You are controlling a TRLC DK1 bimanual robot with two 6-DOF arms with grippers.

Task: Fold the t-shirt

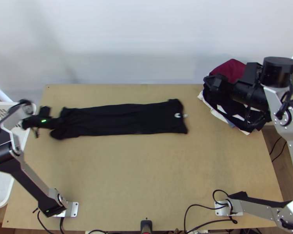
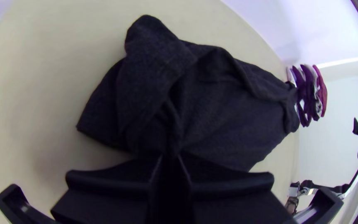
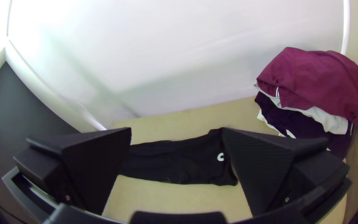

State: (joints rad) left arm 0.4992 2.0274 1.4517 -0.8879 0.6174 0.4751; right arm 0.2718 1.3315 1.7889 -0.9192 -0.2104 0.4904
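Observation:
The black t-shirt (image 1: 127, 119) lies as a long narrow strip across the upper table, a small white mark near its right end. At its left end is my left gripper (image 1: 57, 123). In the left wrist view, the left gripper (image 2: 170, 159) is shut on gathered cloth of the t-shirt (image 2: 228, 112), whose edges bunch around the fingers. My right gripper (image 1: 209, 82) is beside the clothes pile, up at the right. Seen from its own wrist, the right gripper (image 3: 177, 153) stands open, with the t-shirt (image 3: 179, 164) farther off beyond the gap.
A pile of clothes, maroon on top (image 1: 230, 69), sits at the table's back right corner. A white basket (image 1: 0, 187) stands off the left edge. Cables (image 1: 193, 218) run along the near edge. Bare wood (image 1: 146, 171) lies in front of the strip.

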